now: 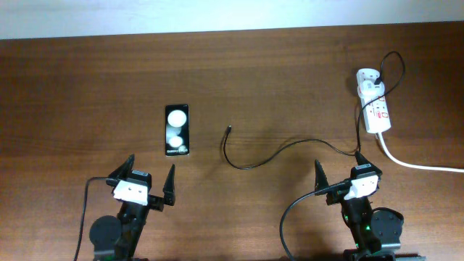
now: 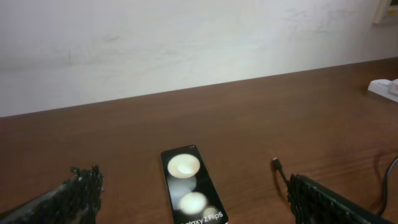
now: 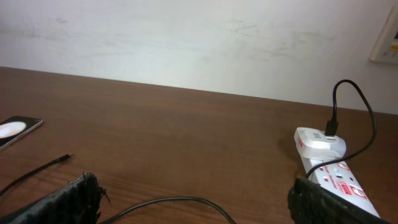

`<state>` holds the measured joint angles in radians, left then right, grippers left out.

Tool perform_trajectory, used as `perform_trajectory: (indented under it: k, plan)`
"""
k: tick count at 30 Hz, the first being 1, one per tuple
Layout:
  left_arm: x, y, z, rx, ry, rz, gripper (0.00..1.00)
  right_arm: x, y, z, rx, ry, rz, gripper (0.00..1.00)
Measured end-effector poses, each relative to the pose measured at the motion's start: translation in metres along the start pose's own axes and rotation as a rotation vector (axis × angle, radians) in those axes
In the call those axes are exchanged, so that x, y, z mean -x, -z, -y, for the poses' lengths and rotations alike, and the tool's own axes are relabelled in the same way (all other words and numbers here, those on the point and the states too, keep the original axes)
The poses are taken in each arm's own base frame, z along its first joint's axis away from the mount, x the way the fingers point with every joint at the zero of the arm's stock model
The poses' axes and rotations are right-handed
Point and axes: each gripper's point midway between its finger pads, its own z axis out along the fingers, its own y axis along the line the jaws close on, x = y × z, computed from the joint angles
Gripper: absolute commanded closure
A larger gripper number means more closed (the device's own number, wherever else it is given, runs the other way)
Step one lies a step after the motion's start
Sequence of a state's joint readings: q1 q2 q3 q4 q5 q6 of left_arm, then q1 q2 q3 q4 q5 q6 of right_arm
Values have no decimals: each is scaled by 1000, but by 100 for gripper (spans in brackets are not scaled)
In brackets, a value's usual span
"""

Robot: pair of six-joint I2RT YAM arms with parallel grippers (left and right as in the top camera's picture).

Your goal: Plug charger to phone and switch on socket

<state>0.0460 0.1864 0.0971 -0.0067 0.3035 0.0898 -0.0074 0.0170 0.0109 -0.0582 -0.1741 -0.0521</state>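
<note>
left gripper (image 1: 151,164), right gripper (image 1: 338,161) both spread wide, empty, at near edge. phone (image 1: 177,130) flat, centre-left. charger cable (image 1: 239,167) limp, light, i judge; plug tip (image 1: 228,130) right of phone, apart. i'd pinch just behind tip. socket (image 1: 377,109) far right.

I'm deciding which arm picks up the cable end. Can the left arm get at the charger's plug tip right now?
Probably yes. The plug tip lies free on bare table, right of the phone, and the open left pincer has nothing between it and the tip.
</note>
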Motion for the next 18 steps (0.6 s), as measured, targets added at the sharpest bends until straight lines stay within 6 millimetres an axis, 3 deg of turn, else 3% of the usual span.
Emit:
perform_trajectory:
  k: [9, 18]
  plan:
    - [24, -3, -3, -1, -1, 3, 1, 0, 0, 0, 0, 0, 0, 1]
    - [31, -25, -3, -53, 35, -101, 1, 0, 0, 0, 0, 0, 0, 1]
